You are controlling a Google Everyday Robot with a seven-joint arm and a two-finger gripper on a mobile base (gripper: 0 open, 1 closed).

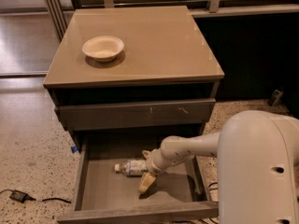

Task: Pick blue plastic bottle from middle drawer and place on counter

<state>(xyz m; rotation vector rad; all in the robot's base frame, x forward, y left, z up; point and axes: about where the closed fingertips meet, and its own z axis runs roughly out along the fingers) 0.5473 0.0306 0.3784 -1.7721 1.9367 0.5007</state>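
The blue plastic bottle [131, 167] lies on its side in the open middle drawer [110, 190], white cap pointing left. My gripper [145, 168] is down inside the drawer at the bottle's right end. It is open, with one pale finger [145, 182] in front of the bottle and the other behind it. The fingers sit on either side of the bottle's base without closing on it. The tan counter [159, 41] forms the cabinet's top, above the drawer.
A white bowl [103, 47] stands on the counter's left side. A closed drawer front with small pale scratches [135, 113] is above the open drawer. My white arm [252, 162] fills the lower right. A black cable [21, 197] lies on the floor at left.
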